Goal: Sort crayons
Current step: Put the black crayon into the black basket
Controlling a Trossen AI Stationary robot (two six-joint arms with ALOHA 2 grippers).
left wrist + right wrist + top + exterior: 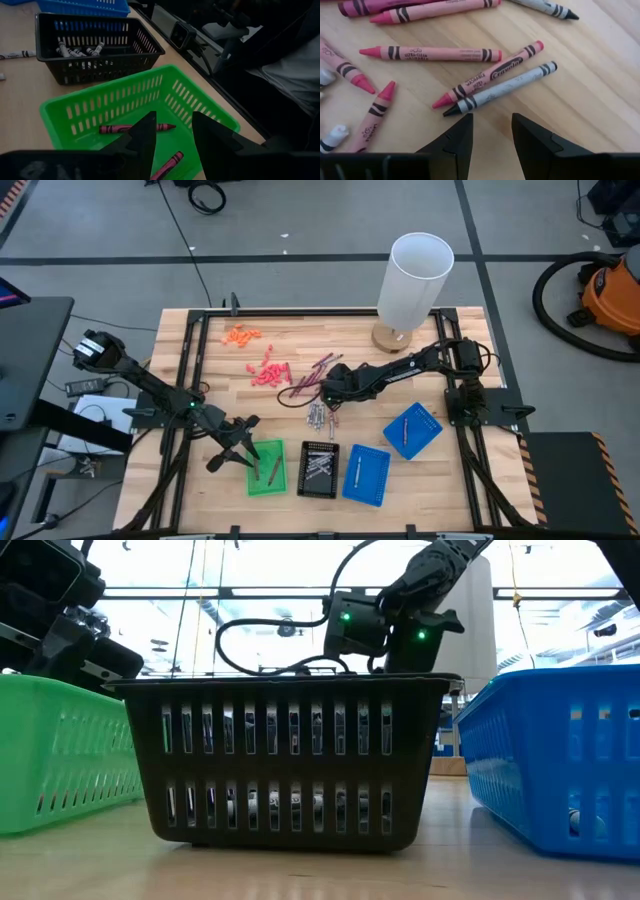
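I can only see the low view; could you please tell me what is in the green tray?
Observer: Two maroon crayons lie in the green tray.
Operator: Thank you. Is the arm above it holding anything?
Observer: No. The left gripper hangs open and empty over that tray.
Operator: And the other arm?
Observer: The right gripper is open and empty, low over the table, next to a grey crayon.

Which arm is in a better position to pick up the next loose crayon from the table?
The right. Its open right gripper hangs just above the loose crayons lying on the bare wood. The open left gripper is over the green tray, away from the pile.
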